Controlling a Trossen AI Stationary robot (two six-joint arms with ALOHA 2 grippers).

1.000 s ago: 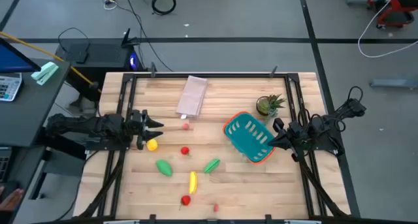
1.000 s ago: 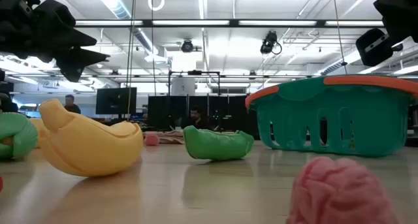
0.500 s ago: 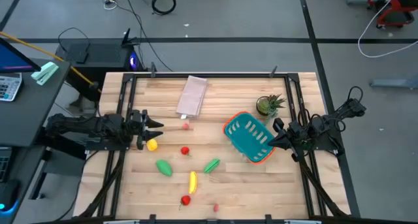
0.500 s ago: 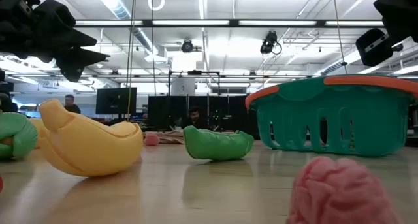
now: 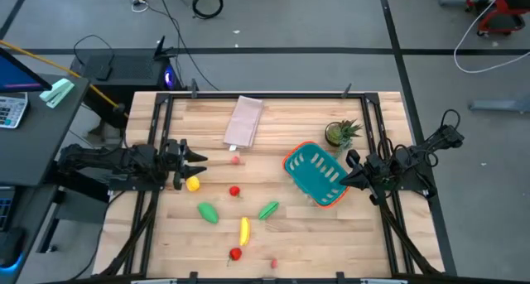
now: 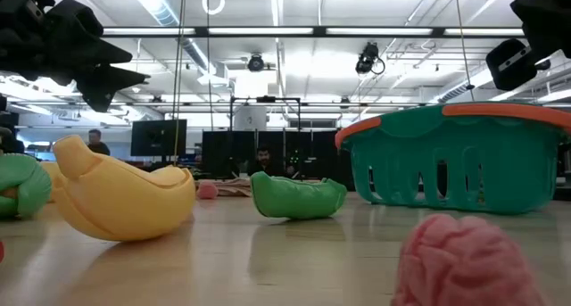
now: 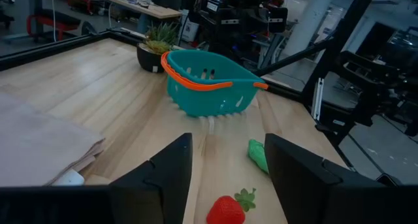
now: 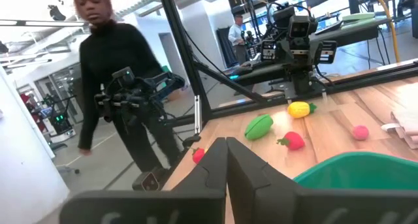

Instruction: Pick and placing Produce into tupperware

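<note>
Nothing much is changed from half a second or a full second back, honestly: both arms are parked in the same spots and no produce is shifted. The left end effector (image 5: 199,162) is held at the tabletop's (image 5: 290,243) left edge with its fingers spread apart, just beside the yellow lemon (image 5: 193,184). The right end effector (image 5: 348,170) is found at the right side, right up against the teal basket (image 5: 315,175), and its fingers are seen pressed together in the right wrist view, with nothing pinched between them.

Produce is scattered loose on the wood: a red strawberry (image 5: 234,191), a green pod (image 5: 208,212), a second green pod (image 5: 268,209), a yellow banana (image 5: 244,231), another red piece (image 5: 236,253) near the front edge, plus two small pink bits (image 5: 236,160) and (image 5: 273,263). The basket is tilted, with its orange rim toward the front-right, and nothing can be made out inside it. A potted plant (image 5: 341,132) is set just behind it, and a beige cloth (image 5: 245,122) is laid toward the back.

In the low view the left green piece (image 6: 20,186) is cut off by the frame, and the pink lump (image 6: 457,260) up front is blurred and cropped. A person (image 8: 121,93) is caught beyond the tabletop in the right wrist view.
</note>
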